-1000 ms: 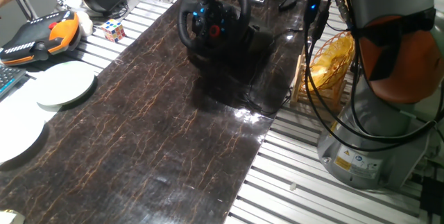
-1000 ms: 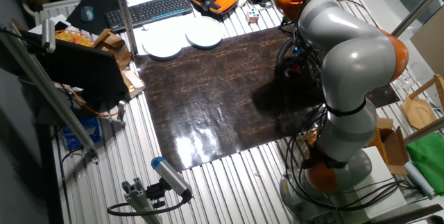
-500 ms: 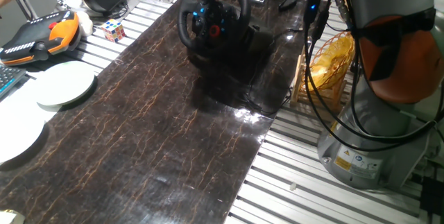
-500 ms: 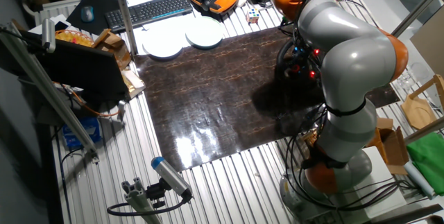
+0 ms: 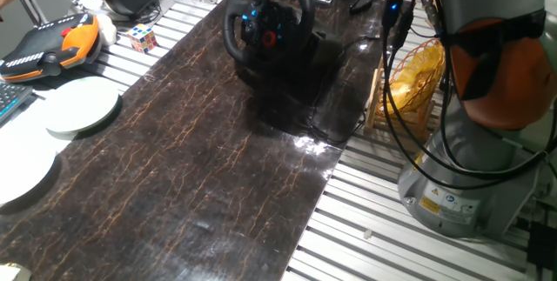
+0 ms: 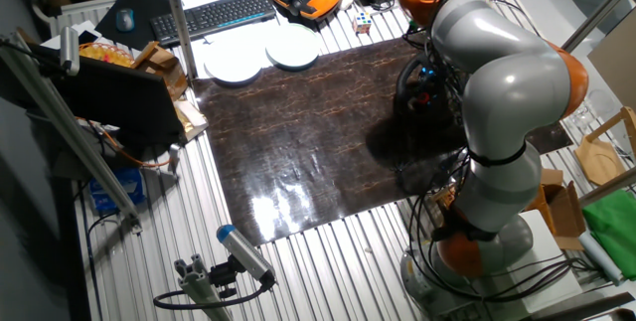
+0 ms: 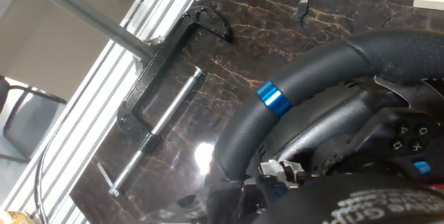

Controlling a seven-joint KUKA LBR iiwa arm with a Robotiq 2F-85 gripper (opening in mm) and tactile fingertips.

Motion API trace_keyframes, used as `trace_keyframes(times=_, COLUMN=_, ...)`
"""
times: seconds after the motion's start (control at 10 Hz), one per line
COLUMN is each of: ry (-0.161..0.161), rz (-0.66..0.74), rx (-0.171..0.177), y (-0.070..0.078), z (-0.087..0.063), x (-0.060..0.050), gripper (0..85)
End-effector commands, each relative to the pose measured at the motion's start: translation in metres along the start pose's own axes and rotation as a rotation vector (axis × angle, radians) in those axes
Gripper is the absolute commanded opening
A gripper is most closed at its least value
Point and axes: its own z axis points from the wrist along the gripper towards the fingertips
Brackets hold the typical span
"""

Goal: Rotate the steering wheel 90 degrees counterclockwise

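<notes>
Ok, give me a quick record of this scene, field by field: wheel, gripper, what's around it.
wheel: steering wheel upright on its base, at the far end of the dark mat
rim mark: blue band on the rim
gripper: not clearly visible; state cannot be told
behind wheel: black clamp lying on the mat
beside mat: two white plates, puzzle cube

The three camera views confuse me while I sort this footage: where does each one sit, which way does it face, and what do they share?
One fixed view: low at the dark mat's near end, facing along it to the steering wheel; the arm's base shows at right.
The other fixed view: high above, looking down on the table; the whole arm hides most of the wheel.
Hand view: right at the wheel's rim, facing a clamp behind it; claw parts blur along the bottom edge.
Shared: the wheel and mat appear in all three.
</notes>
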Motion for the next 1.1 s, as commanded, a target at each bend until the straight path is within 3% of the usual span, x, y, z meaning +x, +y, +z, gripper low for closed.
trace_keyframes(times=0.0, ry=-0.002, rz=0.000, rx=-0.003, y=0.0023, z=0.0003, x=-0.0004, gripper=0.7)
trace_keyframes(times=0.6, ry=0.014, rz=0.022, rx=0.009, y=0.0095, z=0.0016, x=-0.0026, gripper=0.7)
trace_keyframes(times=0.8, ry=0.002, rz=0.035, rx=0.006, y=0.0095, z=0.0016, x=-0.0026, gripper=0.7)
trace_keyframes(times=1.0, ry=0.022, rz=0.020, rx=0.000, y=0.0095, z=0.0016, x=-0.0026, gripper=0.7)
